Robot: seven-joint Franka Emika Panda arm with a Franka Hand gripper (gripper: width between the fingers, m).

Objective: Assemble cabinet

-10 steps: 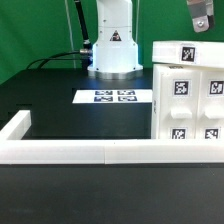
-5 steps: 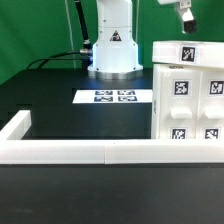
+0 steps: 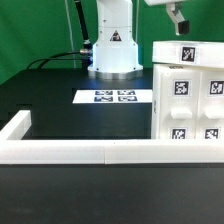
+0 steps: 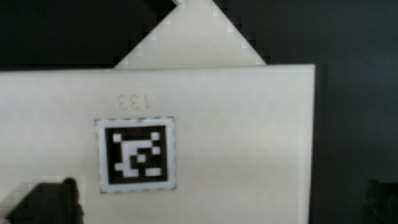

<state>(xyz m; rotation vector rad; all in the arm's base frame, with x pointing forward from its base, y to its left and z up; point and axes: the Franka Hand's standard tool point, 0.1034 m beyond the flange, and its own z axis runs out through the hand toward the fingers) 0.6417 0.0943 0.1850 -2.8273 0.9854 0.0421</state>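
1. Progress looks well advanced, in my judgement: the cabinet (image 3: pixel 190 95) stands as one tall white box with tags on its top and front, pressed into the corner of the low white border wall (image 3: pixel 75 150) at the exterior view's right.
2. No loose white part shows anywhere on the black table (image 3: pixel 70 115); only the marker board (image 3: pixel 114 97) lies flat near the robot's base (image 3: pixel 112 50). Whether any piece is missing from the box I cannot tell, since its far side runs out of frame.
3. What may be left is a last seating or checking of the top, though that is a guess.
4. The gripper (image 3: pixel 176 15) hangs above the box, clear of it, with the cabinet's tagged top directly below the fingers.
5. In the wrist view the top panel (image 4: pixel 160 130) fills the lower left and middle of the picture, its tag (image 4: pixel 137 154) lying between the two dark fingertips (image 4: pixel 48 203) seen at the edges.
6. The fingers stand spread apart and carry nothing; nothing sits between them but open air over the panel.
7. The arm points the gripper roughly straight down.
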